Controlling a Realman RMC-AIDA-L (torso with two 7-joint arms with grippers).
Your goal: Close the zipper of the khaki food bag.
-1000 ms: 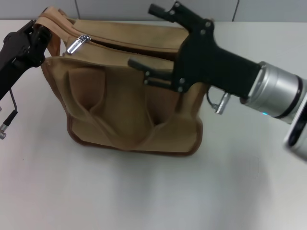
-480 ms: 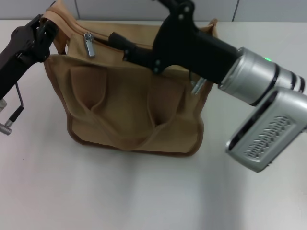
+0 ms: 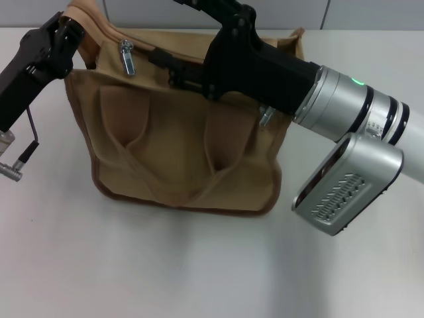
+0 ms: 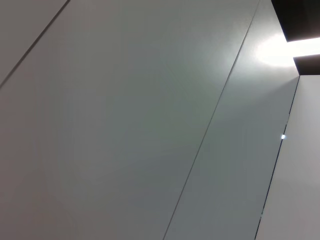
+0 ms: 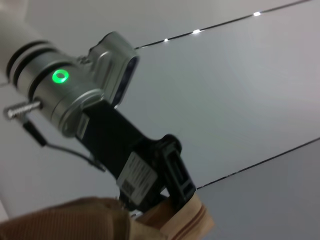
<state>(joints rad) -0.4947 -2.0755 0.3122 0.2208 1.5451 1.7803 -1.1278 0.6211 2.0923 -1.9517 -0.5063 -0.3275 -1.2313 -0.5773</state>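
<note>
The khaki food bag stands on the white table in the head view. Its silver zipper pull hangs at the bag's top left end. Most of the zipper is hidden behind my right arm. My left gripper is shut on the bag's upper left end strap and holds it up. The right wrist view shows that grip too, with the left gripper on the strap. My right gripper is open over the bag's top. Its lower finger is just right of the pull. The left wrist view shows only wall panels.
The white table spreads in front of the bag and to its right. My right forearm crosses above the bag's right end. A cable plug hangs from my left arm beside the bag.
My right gripper has swung left along the bag's top toward the pull. My left gripper has lifted the bag's left end slightly, and the pull now hangs down.
</note>
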